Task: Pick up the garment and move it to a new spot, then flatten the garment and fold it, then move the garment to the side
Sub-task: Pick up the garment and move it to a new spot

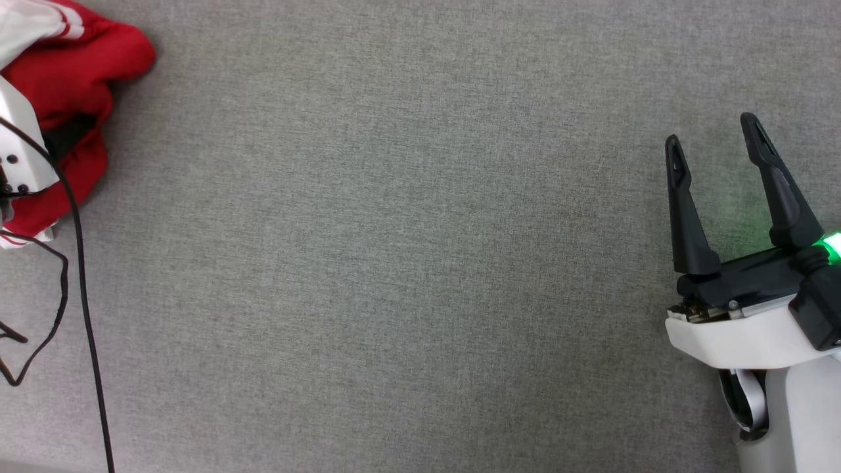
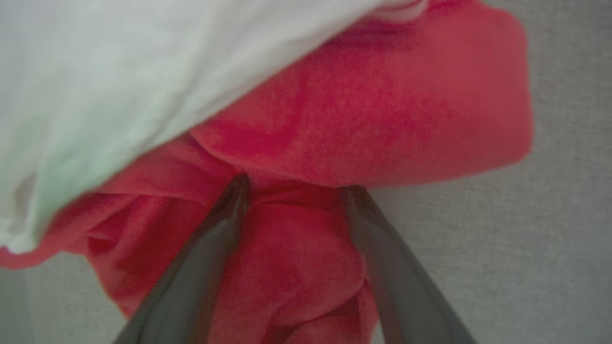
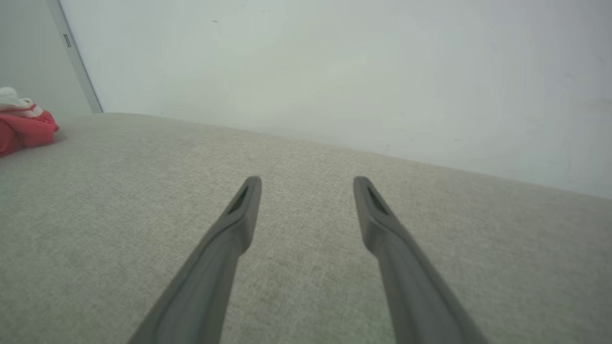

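Straddling a bunched fold of the red-and-white jersey T-shirt [image 1: 72,66] at upper left, the left gripper [image 2: 296,186] gapes open; the right gripper [image 1: 711,131] hovers open, empty. The cloth is likely light and limp, best pinched at that thick fold.

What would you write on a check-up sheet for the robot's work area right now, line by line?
Surface: grey woven fabric, flat, no wrinkles seen.
Job's things: garment, red with a white sleeve, crumpled in a heap at the head view's upper left; not flattened or folded.
Clutter: nothing seen.
Grippers: left gripper open, fingers straddling a red fold; right gripper open over the surface, holding nothing.
Cables: black cables trailing loose at the head view's left edge, beside the garment.
Surroundings: pale wall behind the surface.
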Motion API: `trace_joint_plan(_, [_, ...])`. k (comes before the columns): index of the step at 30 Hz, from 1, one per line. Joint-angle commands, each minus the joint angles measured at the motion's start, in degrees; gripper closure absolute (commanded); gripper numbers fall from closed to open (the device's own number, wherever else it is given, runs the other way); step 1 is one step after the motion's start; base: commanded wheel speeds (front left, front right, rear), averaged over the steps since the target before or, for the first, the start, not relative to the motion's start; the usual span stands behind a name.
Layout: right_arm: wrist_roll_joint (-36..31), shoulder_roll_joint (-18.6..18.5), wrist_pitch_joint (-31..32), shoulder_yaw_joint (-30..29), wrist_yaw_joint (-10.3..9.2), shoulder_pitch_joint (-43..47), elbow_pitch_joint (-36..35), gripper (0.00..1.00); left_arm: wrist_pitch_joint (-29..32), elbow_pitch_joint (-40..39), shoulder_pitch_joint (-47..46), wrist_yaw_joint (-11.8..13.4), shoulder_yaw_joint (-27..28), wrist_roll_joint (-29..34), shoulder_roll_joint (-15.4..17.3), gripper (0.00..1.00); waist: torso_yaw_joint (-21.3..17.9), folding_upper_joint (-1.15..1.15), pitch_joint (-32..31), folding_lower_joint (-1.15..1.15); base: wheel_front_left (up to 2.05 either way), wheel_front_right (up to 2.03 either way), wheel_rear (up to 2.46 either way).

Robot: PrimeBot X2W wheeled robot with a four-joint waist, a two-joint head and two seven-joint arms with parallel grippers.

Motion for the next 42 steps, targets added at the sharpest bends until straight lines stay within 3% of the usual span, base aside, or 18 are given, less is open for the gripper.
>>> trace_joint_plan(1, [0.21,-0.37,-0.12,0.12,-0.04,-1.32,-0.33,0.00,1.01,1.57,0.47,0.00,-1.53,0.29,-0.44,0.00,-0.34,0.00,0.56,-0.01,0.00,0.00,0.00])
trace_joint_plan(9, [0.24,-0.35,-0.12,0.61,-0.04,-1.71,-0.15,0.00,2.65,6.06,0.59,-0.01,-7.31,0.76,-2.31,0.00,-1.00,0.00,1.22,-0.01,0.00,0.00,0.00])
trace_joint_plan(10, [0.26,-0.33,-0.12,0.70,-0.04,-1.65,-0.08,0.00,2.68,6.37,0.60,-0.01,-8.09,0.84,-2.16,0.08,-1.05,0.00,1.17,-0.01,0.00,0.00,0.00])
trace_joint_plan(11, [0.28,-0.32,-0.12,0.80,-0.04,-1.60,0.08,0.00,2.28,6.61,0.51,-0.01,-8.51,0.68,-1.95,0.67,-1.10,0.00,1.06,-0.01,0.00,0.00,0.00])
trace_joint_plan(12, [0.31,-0.30,-0.12,0.86,-0.04,-1.55,0.22,0.00,2.09,6.74,0.25,-0.01,-9.09,0.41,-1.67,1.00,-1.13,0.00,0.90,-0.01,0.00,0.00,0.00])
trace_joint_plan(20, [0.76,0.16,-0.12,0.36,-0.04,-0.19,0.80,0.00,-6.18,1.99,-5.05,-0.01,-13.13,2.12,2.25,1.00,-0.02,0.00,-3.00,-0.01,0.00,0.00,0.00])
trace_joint_plan(27, [1.29,1.00,-0.12,0.88,-0.04,1.07,1.76,0.00,-12.66,-5.58,-9.16,-0.01,-20.56,3.57,2.82,1.00,0.43,0.00,-8.20,-0.01,0.00,0.00,0.00])
trace_joint_plan(37, [2.13,2.61,-0.12,0.51,-0.04,2.42,2.08,0.00,-15.67,-18.04,-15.13,-0.01,-32.58,4.50,0.72,1.00,-3.27,0.00,-12.22,-0.01,0.00,0.00,0.00])
trace_joint_plan(42, [2.57,3.20,-0.12,-0.22,-0.04,2.48,1.85,0.00,-16.90,-21.95,-17.40,-0.01,-39.72,4.54,-2.64,1.00,-7.34,0.00,-12.73,-0.01,0.00,0.00,0.00])
